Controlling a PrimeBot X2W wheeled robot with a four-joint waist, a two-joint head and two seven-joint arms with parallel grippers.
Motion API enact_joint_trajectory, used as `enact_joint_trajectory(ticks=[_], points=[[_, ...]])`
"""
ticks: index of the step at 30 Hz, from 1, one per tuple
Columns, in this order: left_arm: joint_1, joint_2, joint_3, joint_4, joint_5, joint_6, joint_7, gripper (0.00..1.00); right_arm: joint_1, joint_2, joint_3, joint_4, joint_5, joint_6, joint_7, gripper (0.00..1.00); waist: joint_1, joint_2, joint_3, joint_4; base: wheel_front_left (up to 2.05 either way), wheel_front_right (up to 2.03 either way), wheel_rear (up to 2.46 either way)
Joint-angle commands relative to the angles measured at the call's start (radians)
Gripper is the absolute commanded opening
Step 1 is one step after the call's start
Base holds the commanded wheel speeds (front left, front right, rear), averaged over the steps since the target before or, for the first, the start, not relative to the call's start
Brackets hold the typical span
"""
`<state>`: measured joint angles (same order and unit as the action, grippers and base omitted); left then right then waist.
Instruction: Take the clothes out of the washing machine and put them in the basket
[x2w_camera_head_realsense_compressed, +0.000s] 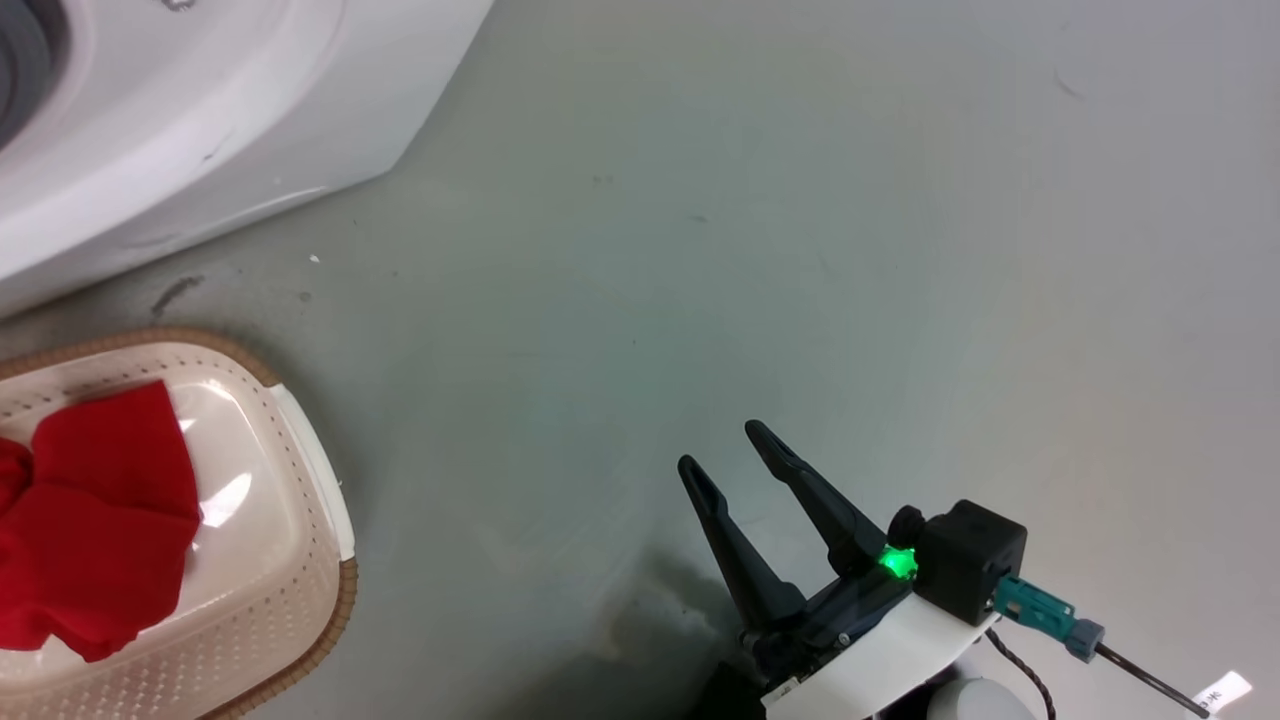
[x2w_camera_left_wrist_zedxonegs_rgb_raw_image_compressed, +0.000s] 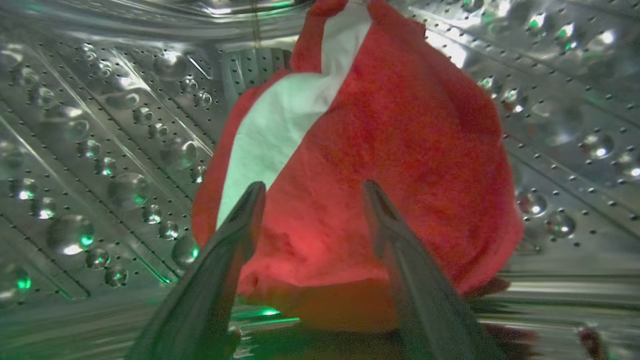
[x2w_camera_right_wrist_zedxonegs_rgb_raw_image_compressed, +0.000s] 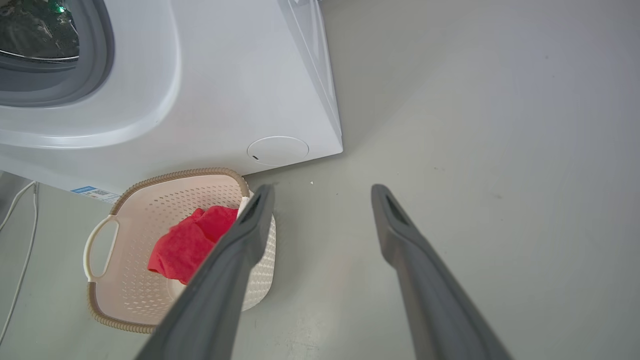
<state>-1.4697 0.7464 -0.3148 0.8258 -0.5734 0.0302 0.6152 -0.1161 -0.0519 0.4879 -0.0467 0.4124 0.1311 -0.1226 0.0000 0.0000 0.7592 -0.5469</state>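
Inside the washing machine's steel drum (x2w_camera_left_wrist_zedxonegs_rgb_raw_image_compressed: 100, 150), a red garment with a broad white band (x2w_camera_left_wrist_zedxonegs_rgb_raw_image_compressed: 400, 150) lies against the drum wall. My left gripper (x2w_camera_left_wrist_zedxonegs_rgb_raw_image_compressed: 312, 192) is open, its fingertips right at the red fabric, which shows between them. A red cloth (x2w_camera_head_realsense_compressed: 95, 520) lies in the cream basket (x2w_camera_head_realsense_compressed: 300, 600) at the head view's lower left; the same cloth (x2w_camera_right_wrist_zedxonegs_rgb_raw_image_compressed: 192, 242) and basket (x2w_camera_right_wrist_zedxonegs_rgb_raw_image_compressed: 125, 240) show in the right wrist view. The white washing machine (x2w_camera_head_realsense_compressed: 200, 110) stands at the upper left. My right gripper (x2w_camera_head_realsense_compressed: 722, 447) hangs open over bare floor, holding nothing.
The basket stands on the grey floor (x2w_camera_head_realsense_compressed: 800, 250) just in front of the machine's lower front panel (x2w_camera_right_wrist_zedxonegs_rgb_raw_image_compressed: 240, 100). A white cable (x2w_camera_right_wrist_zedxonegs_rgb_raw_image_compressed: 20, 250) runs along the floor at the left of the right wrist view. Open floor spreads to the right.
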Motion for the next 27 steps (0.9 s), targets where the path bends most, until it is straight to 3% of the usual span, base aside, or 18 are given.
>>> enact_joint_trajectory(ticks=[1,12,25,26,27], points=[[-0.014,-0.003,-0.016,0.003,0.018,0.006,0.015,1.0,0.009,0.003,-0.001,-0.008,0.006,-0.001,-0.006,1.0,0.0,0.0,0.028,0.0,0.0,0.0,0.0],[-0.063,-0.035,-0.05,0.065,0.039,0.035,0.04,1.0,0.07,0.003,-0.024,-0.045,-0.016,-0.001,0.006,1.0,0.0,0.0,0.063,0.013,0.0,0.0,0.0],[-0.039,-0.068,-0.077,0.156,0.012,-0.021,0.08,1.0,0.131,0.003,-0.005,-0.103,-0.065,-0.001,0.033,1.0,0.0,0.0,0.067,0.03,0.09,0.09,0.09],[-0.042,-0.067,-0.08,0.156,0.014,-0.025,0.073,0.44,0.135,0.003,-0.006,-0.108,-0.064,-0.001,0.031,1.0,0.0,0.0,0.068,0.031,0.1,0.1,0.1],[-0.047,-0.065,-0.082,0.156,0.017,-0.027,0.063,0.0,0.138,0.003,-0.007,-0.114,-0.064,-0.001,0.032,1.0,0.0,0.0,0.07,0.032,0.07,0.07,0.07]])
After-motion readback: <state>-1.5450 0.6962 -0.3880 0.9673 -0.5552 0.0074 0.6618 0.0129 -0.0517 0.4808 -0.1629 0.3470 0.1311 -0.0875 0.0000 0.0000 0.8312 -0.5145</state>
